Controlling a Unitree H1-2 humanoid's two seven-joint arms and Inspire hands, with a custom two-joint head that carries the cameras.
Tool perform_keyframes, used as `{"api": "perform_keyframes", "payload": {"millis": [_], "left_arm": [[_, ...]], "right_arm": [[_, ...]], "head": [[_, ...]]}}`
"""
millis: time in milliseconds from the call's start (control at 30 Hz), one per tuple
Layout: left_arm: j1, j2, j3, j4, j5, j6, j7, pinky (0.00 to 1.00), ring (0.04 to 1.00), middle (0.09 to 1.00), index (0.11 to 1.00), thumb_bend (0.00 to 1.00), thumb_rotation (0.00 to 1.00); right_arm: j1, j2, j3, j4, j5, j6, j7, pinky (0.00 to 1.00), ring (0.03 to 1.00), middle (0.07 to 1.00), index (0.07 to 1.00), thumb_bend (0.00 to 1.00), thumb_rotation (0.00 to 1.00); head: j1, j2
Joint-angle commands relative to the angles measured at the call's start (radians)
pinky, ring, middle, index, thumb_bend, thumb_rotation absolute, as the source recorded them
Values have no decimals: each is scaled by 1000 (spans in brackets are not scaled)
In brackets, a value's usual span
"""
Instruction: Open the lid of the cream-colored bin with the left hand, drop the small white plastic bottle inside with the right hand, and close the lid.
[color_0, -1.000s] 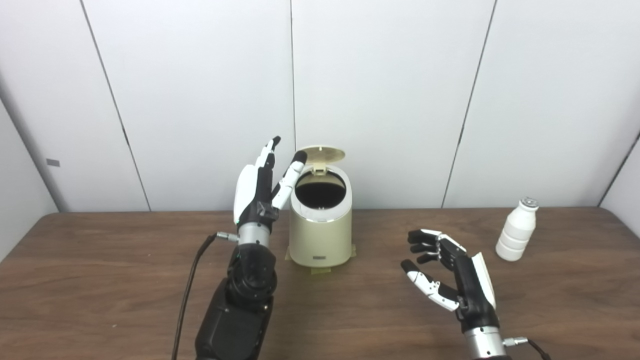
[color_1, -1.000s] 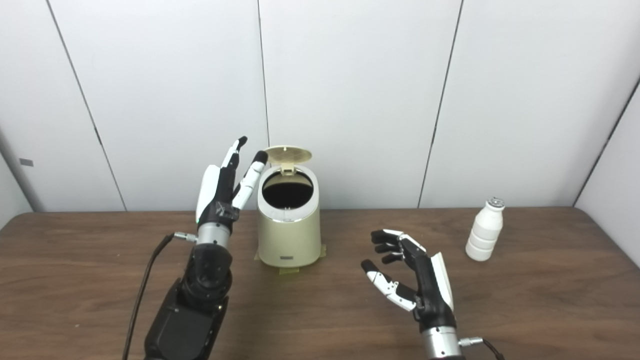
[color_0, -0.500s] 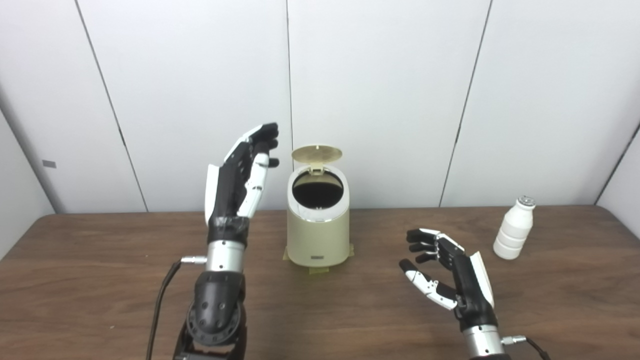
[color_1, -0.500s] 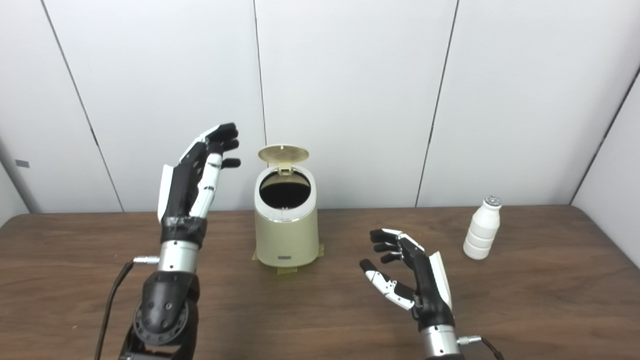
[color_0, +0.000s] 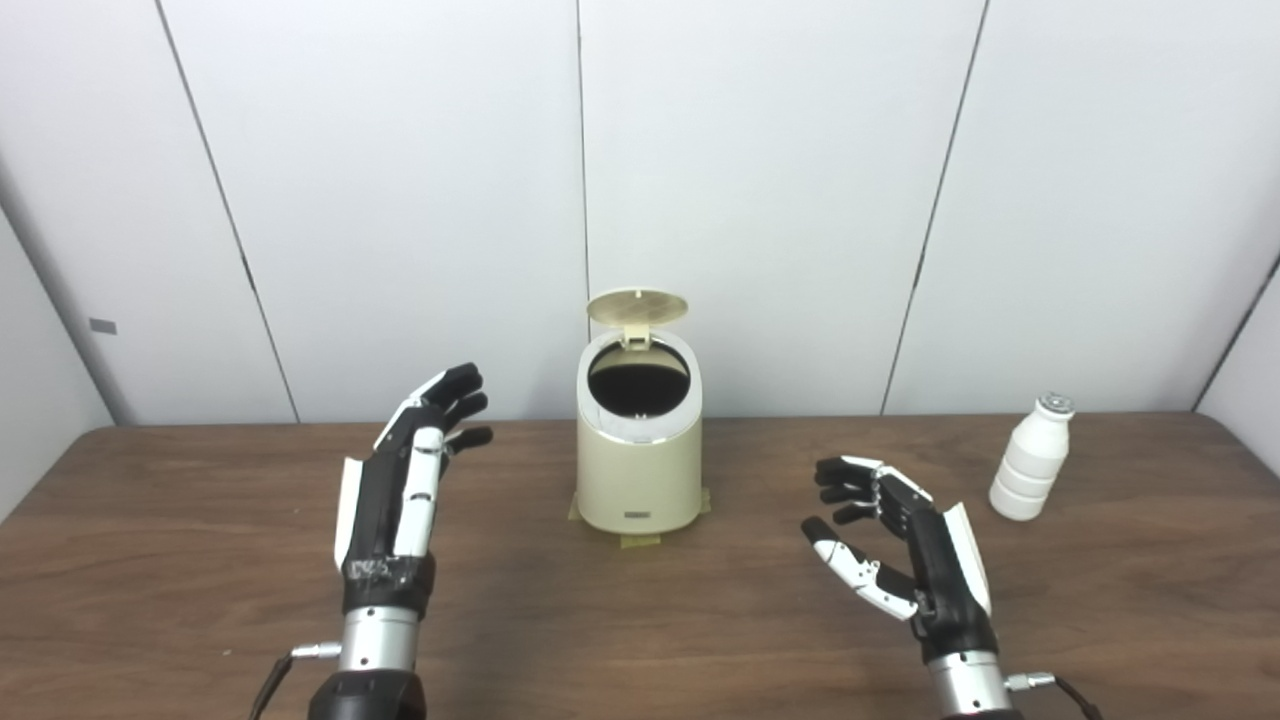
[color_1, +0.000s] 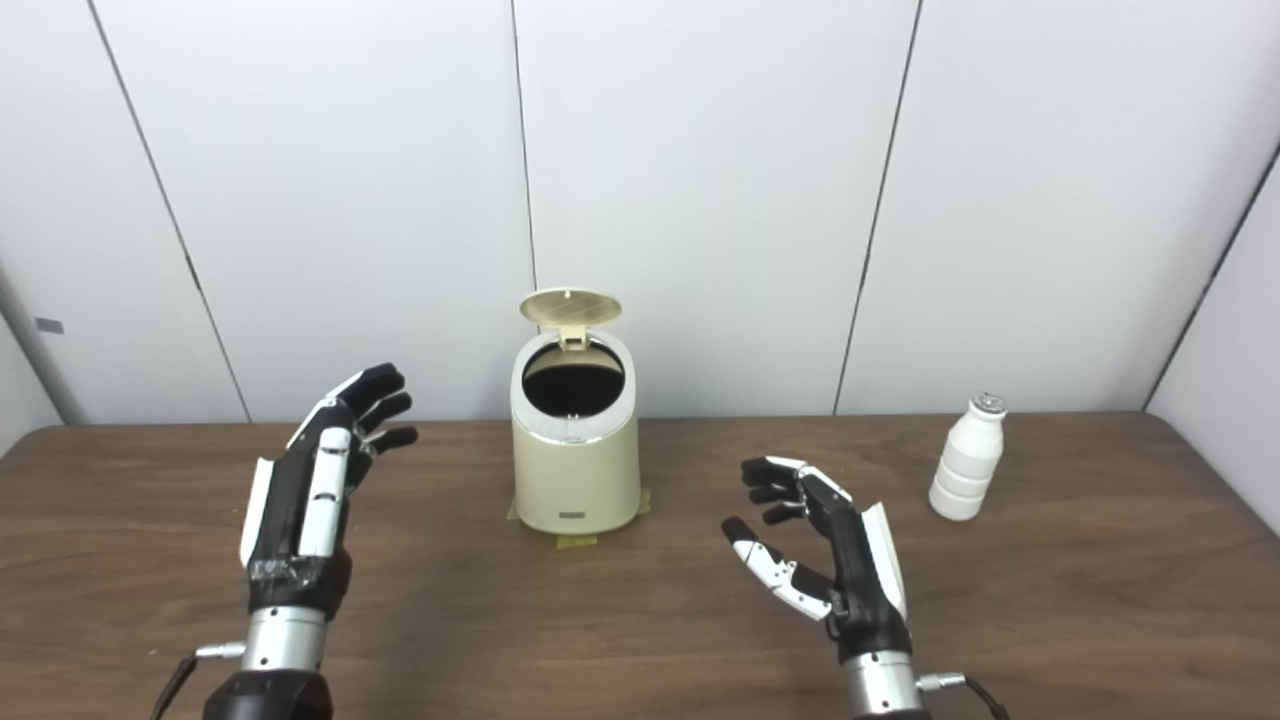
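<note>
Cream-coloured round plastic bin (color_0: 638, 460) sits on the brown wooden table (color_0: 200, 600) w/ its round flip lid (color_0: 637, 306) standing up, dark inside showing. Left hand (color_0: 400, 490) hovers well left of the bin, fingers half curled, holding nothing. Right hand (color_0: 900, 550) hangs open too, fingers loosely curled, empty. Small white ribbed plastic bottle (color_0: 1032, 458) stands upright beyond the right hand, off to its right, not touching.
</note>
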Motion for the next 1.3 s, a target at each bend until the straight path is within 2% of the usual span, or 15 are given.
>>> {"api": "perform_keyframes", "payload": {"millis": [0,167,233,300,367,400,467,600,767,867,967,1067,1133,1200,1267], "left_arm": [[-13,7,7,-23,-8,-62,-5,711,806,828,812,340,836],[13,5,13,-19,-12,-89,-7,712,799,822,808,330,817],[28,0,16,-30,-12,-89,-3,707,794,816,802,330,832],[43,-9,20,-47,-16,-77,4,704,792,813,796,330,852],[58,-18,24,-55,-16,-78,11,704,792,811,795,326,856],[63,-20,25,-53,-11,-83,13,706,793,809,794,325,858],[68,-21,26,-45,-4,-95,14,710,789,804,790,330,860],[86,-22,19,-43,1,-100,7,716,793,806,789,361,869],[96,-29,12,-32,1,-116,5,706,795,813,792,345,841],[99,-33,9,-30,5,-117,7,706,799,816,796,324,850],[105,-36,5,-23,13,-127,8,705,799,814,798,333,849],[108,-36,2,-21,17,-136,4,719,802,816,797,338,822],[107,-37,-1,-16,24,-144,6,722,802,816,800,342,810],[107,-39,-3,-13,30,-154,8,720,800,815,801,341,805],[107,-42,-5,-11,34,-161,10,712,796,812,797,340,799]], "right_arm": [[46,20,-1,-31,3,-32,-11,546,641,672,663,264,374],[39,2,-18,-131,-34,-48,-21,537,634,662,656,281,396],[28,-31,-19,-143,-51,-101,-23,489,618,671,672,400,476],[12,-66,-23,-137,-35,-135,-28,504,642,690,713,589,596],[-8,-81,-36,-193,23,-126,10,626,723,746,758,747,592],[-23,-93,-40,-226,52,-124,30,667,755,772,778,766,554],[-47,-116,-50,-269,82,-115,56,714,798,814,813,782,520],[-102,-163,-118,-358,85,-11,71,808,870,865,862,856,542],[-168,-212,-206,-352,92,27,69,829,890,877,877,866,527],[-191,-231,-248,-319,62,38,49,787,879,863,873,865,541],[-208,-242,-283,-281,14,62,21,700,842,844,853,906,491],[-226,-260,-304,-222,-32,60,-15,776,851,842,854,896,446],[-235,-273,-308,-184,-42,50,-31,633,769,844,857,894,413],[-239,-281,-313,-155,-57,71,-43,564,732,853,861,901,412],[-240,-284,-316,-138,-58,96,-45,658,827,880,872,899,425]], "head": [[-1,1],[-18,3],[-27,6],[-30,9],[-30,10],[-31,9],[-32,9],[-39,9],[-44,14],[-43,14],[-37,15],[-42,14],[-39,15],[-33,15],[-32,15]]}}
